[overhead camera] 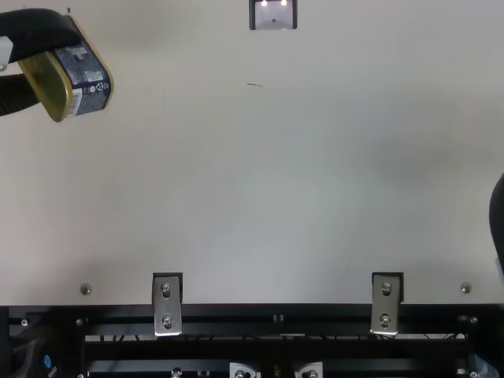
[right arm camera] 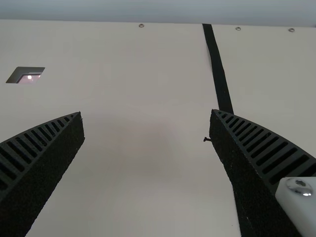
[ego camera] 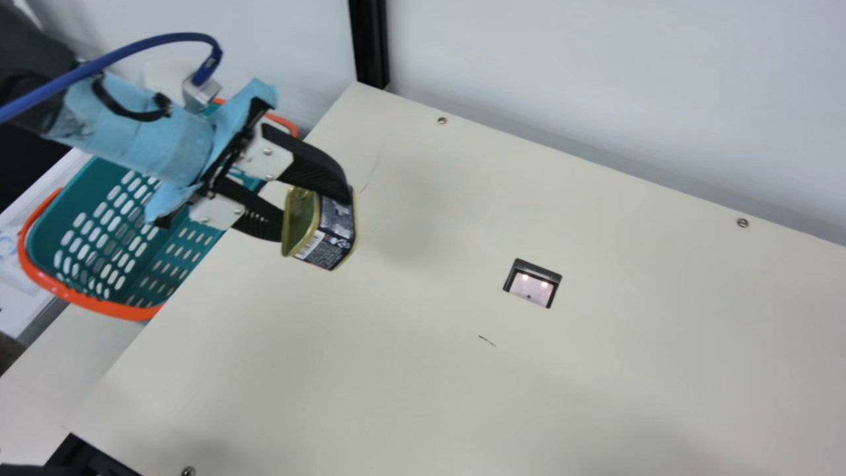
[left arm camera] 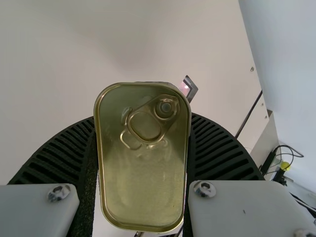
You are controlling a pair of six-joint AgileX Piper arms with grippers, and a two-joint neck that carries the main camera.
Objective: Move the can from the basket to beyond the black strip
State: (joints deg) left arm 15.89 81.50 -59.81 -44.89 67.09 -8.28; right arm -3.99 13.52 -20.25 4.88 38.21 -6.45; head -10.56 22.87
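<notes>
In the main view the left arm (ego camera: 33, 73) enters from ten o'clock, its wrist (ego camera: 155, 135) wrapped in light blue and slanting toward four o'clock, a blue cable (ego camera: 139, 45) arching over it. At its end the left gripper (ego camera: 316, 217) is closed in a grip, one ribbed finger (ego camera: 314, 168) lying toward one o'clock of the other. Part of the right gripper (overhead camera: 498, 224) shows at the top view's three o'clock edge; in its wrist view the right gripper (right arm camera: 146, 112) stands wide open, both fingertips well apart.

basket (ego camera: 99, 304): partly behind left arm (ego camera: 142, 135) | black strip (right arm camera: 218, 74): partly behind right claw (overhead camera: 497, 220)
</notes>
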